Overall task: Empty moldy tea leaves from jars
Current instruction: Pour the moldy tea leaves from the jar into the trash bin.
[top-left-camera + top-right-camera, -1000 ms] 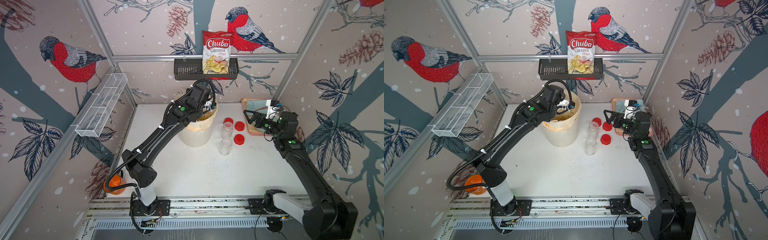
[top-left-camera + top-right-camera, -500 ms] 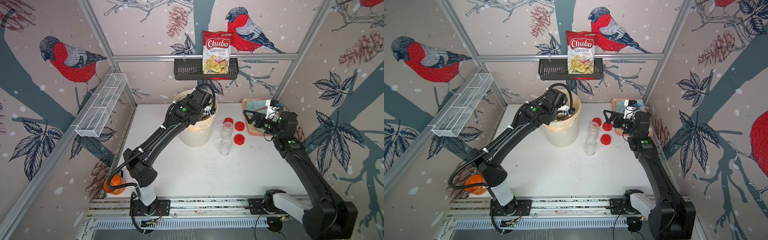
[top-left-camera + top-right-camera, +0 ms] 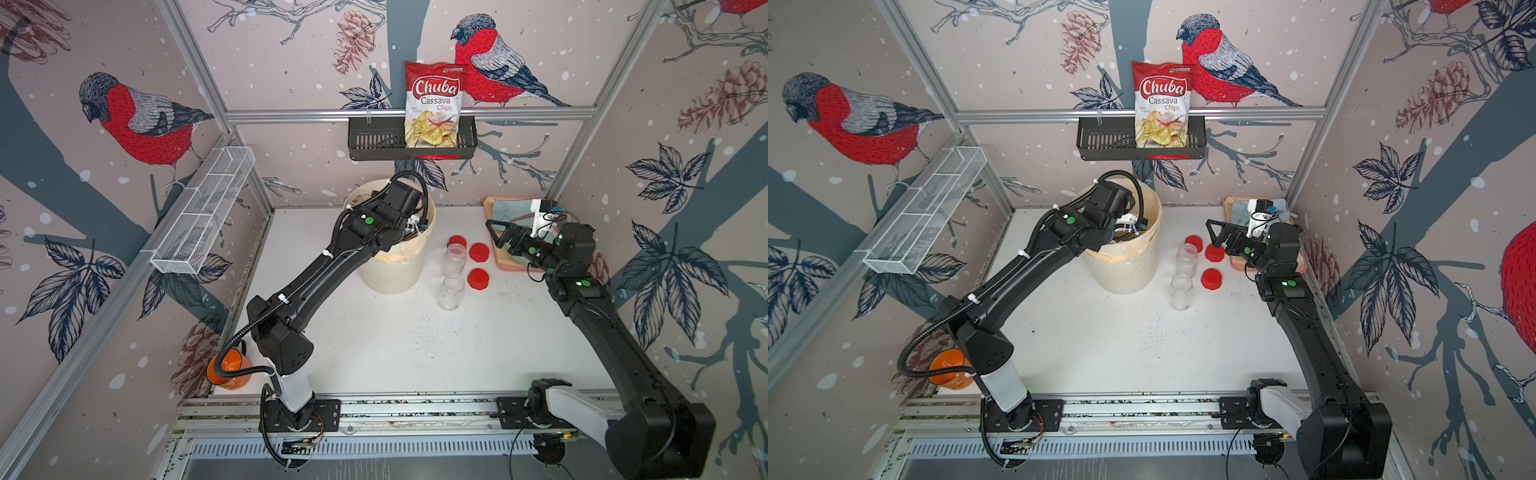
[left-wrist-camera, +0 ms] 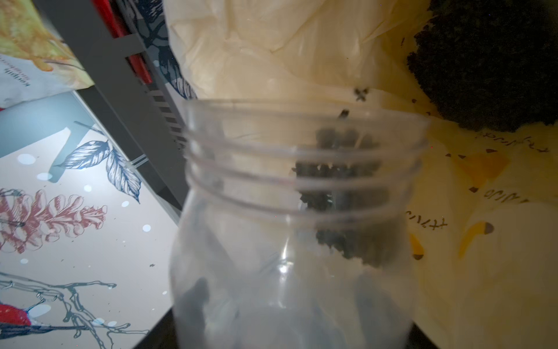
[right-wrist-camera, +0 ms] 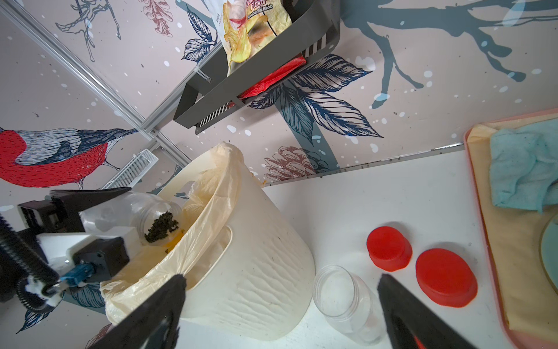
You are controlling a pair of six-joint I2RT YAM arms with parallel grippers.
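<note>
On the bench (image 3: 365,357) a bin (image 3: 390,270) is stood toward the back, and its lined opening is reached over by the left arm. The left end effector (image 5: 131,211) is pinched onto a jar (image 4: 271,241), which is tipped with its mouth over the liner (image 5: 211,211). The right end effector (image 3: 492,235) is spread wide with nothing in it, near the lids (image 3: 478,252) and well apart from the pour. Two empty jars (image 3: 454,257) are stood just beside the bin. The leaves (image 5: 161,229) are gathered at the jar's neck, above a dark heap (image 4: 483,60) lying in the bag. The pour is judged to be under way. The mouth should be held well within the rim, the tilt steepened slowly, and a light shake given so that clinging bits are freed. Specks (image 3: 419,332) scattered on the bench suggest that spills are easily made
</note>
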